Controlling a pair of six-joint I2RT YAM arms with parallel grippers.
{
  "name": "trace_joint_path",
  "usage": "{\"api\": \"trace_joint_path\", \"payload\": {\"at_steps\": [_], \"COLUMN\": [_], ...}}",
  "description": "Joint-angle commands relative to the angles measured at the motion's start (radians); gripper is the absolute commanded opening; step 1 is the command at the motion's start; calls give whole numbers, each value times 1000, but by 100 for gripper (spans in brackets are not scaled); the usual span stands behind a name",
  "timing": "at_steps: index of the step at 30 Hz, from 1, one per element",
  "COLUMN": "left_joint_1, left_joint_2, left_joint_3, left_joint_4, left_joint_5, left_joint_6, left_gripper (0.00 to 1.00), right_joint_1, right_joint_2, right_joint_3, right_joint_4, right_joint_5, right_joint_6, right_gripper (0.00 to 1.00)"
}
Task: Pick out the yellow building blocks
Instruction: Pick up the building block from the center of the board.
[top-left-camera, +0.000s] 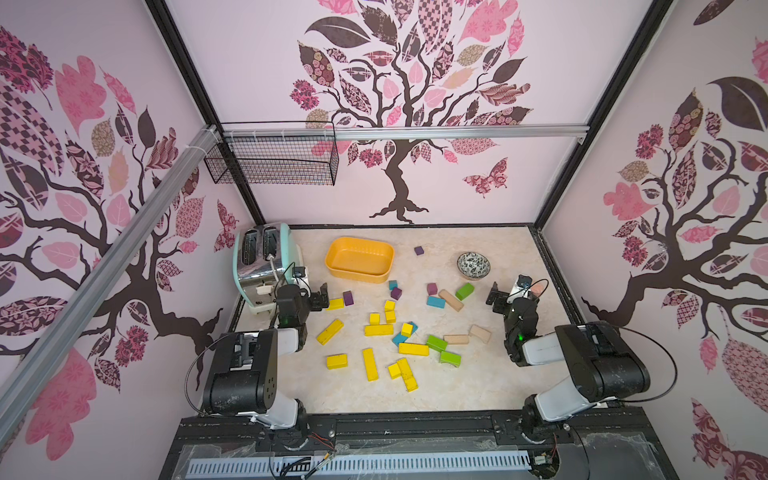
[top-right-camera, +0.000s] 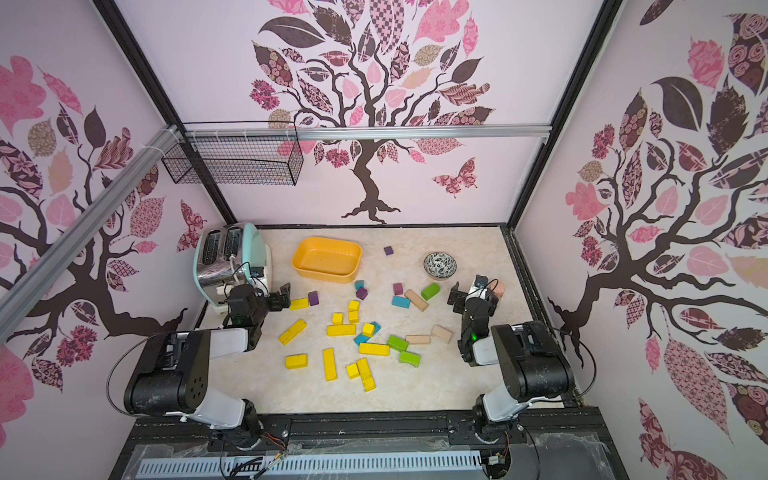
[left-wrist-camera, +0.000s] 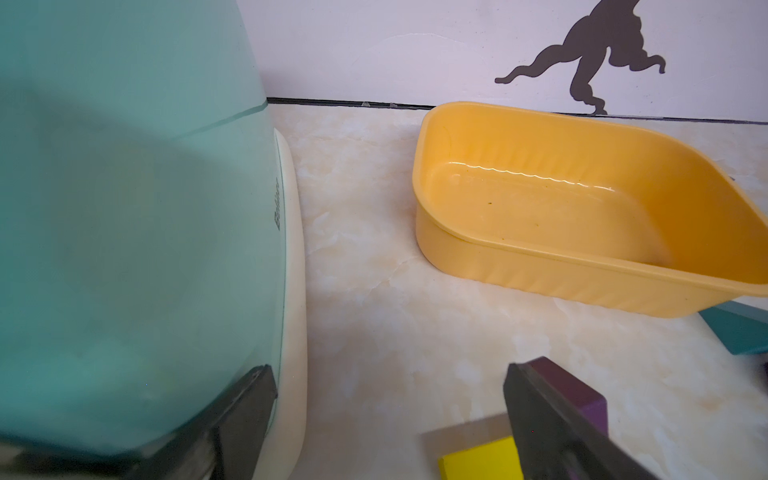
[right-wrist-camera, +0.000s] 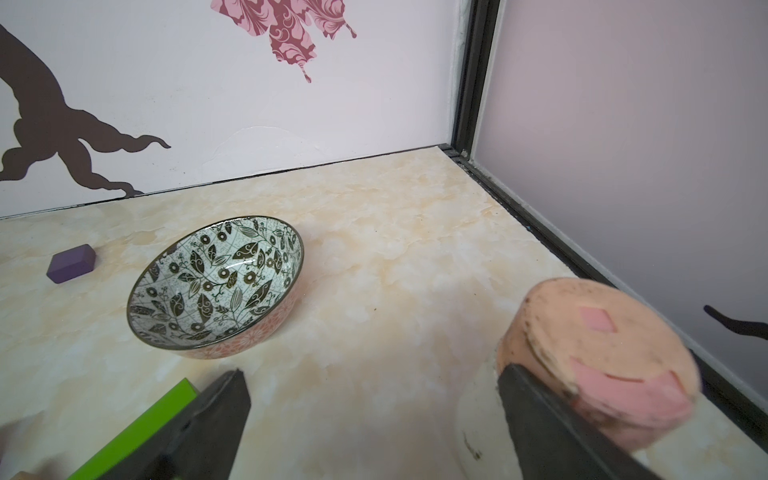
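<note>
Marbled tabletop (top-left-camera: 457, 386), tree-decal walls (top-left-camera: 457, 195). Toaster (top-left-camera: 266, 257) at ten o'clock, orange tub (top-left-camera: 357, 277) at twelve. Yellow building blocks (top-left-camera: 378, 330) scatter centre to six; left gripper (top-left-camera: 325, 296), fingers parted, flanks one; right gripper (top-left-camera: 496, 296) gapes at three.

A left finger (left-wrist-camera: 552, 428) half hides the yellow block (left-wrist-camera: 478, 460), also cut by the frame edge.

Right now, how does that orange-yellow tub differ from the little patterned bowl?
The tub is oblong with rounded corners; the bowl is round. The tub is plain orange-yellow, while the bowl is pale inside with dark leaves and flowers. The tub is clearly bigger than the bowl. The tub sits close to the toaster, the bowl well away from it. Both stand upright and empty.
</note>
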Motion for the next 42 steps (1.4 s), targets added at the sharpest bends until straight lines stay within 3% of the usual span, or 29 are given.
{"api": "trace_joint_path", "payload": {"at_steps": [1, 5, 9, 11, 20, 25, 30, 35, 42], "left_joint_1": [8, -1, -53, -73, -95, -101, -113, -184, -411], "left_joint_2": [-52, -128, -248, -309, -508, -592, -661, -792, -846], "left_joint_3": [45, 75, 87, 105, 263, 323, 407, 347, 277], "left_joint_4": [-105, -217, -308, -367, -703, -840, -1038, -1085, -1138], "left_joint_5": [31, -28, -134, -152, -40, 75, 216, 322, 238], "left_joint_6": [8, -32, -66, -101, -268, -294, -215, -79, 96], "left_gripper": [89, 86, 84, 82, 74, 72, 67, 65, 66], "right_joint_1": [-1, 40, 50, 50, 67, 178, 352, 447, 573], "right_joint_2": [-29, -86, -279, -346, -519, -548, -481, -384, -261], "right_joint_3": [-36, -15, 89, 121, 306, 354, 413, 468, 487], "right_joint_4": [60, 17, -334, -436, -906, -1015, -1126, -1203, -1130], "right_joint_5": [8, 65, 71, 17, -342, -441, -469, -504, -432], "right_joint_6": [0, -44, 0, 28, 214, 227, 176, 137, 154], "right_gripper": [100, 100, 100, 100, 94, 87, 81, 72, 76]}}
